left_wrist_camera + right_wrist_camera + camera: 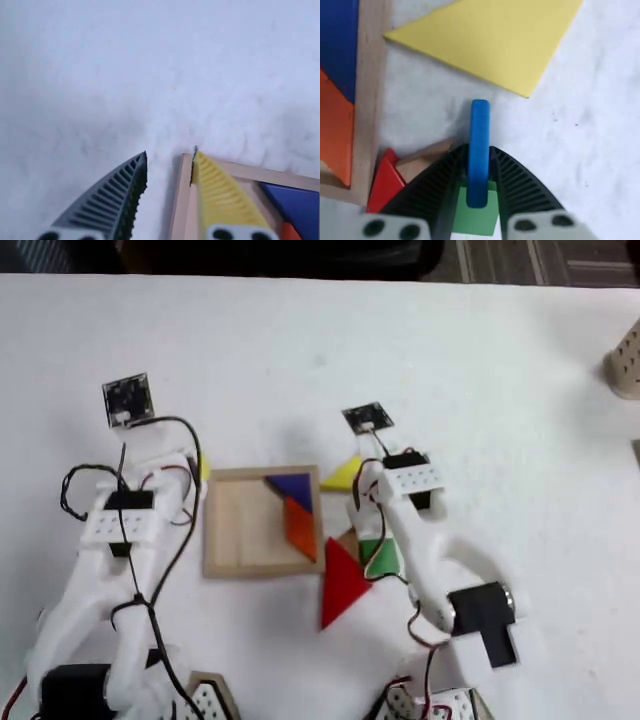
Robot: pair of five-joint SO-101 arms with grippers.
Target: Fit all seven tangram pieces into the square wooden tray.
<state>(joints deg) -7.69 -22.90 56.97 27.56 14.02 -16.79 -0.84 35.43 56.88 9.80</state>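
square wooden tray (235, 532) lies mid-table (480, 360), between the two arms. inside it, along its right rim: dark blue triangle (290, 485) at the far right corner, and orange piece (300, 527) touching it on the near side. the rest of the tray floor is bare wood.

outside, on the table: yellow triangle (342, 475) just beside the tray's far right corner. red triangle (342, 583) off its near right corner. green piece (381, 557) just beside the red one, partly under the right arm.

right gripper (479, 148): jaws pinching a thin blue piece (479, 120), held on edge near the yellow triangle.

left gripper (170, 156): jaws spread, nothing between them. its yellow finger (220, 195) is over the tray's far left corner.
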